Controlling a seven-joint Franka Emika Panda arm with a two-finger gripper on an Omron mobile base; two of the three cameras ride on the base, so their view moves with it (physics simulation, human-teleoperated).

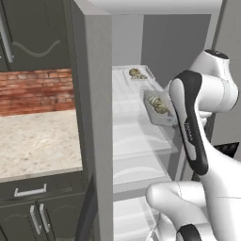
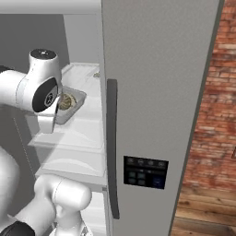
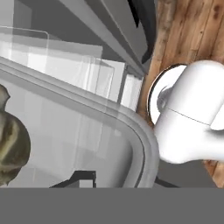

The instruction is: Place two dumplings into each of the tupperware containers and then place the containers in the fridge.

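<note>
One container sat on a white fridge shelf (image 1: 127, 117) and the other was still held above it, each with dumplings inside, so the job looked to be at its last step: setting down the second container (image 1: 158, 108) in front of the far container (image 1: 136, 73). The next move likely called for carrying the held container further in and lowering it onto the shelf. In the hand view, the container's rim lay just below the gripper, a dumpling (image 3: 11, 144) beside it. The gripper was pinching the rim.
</note>
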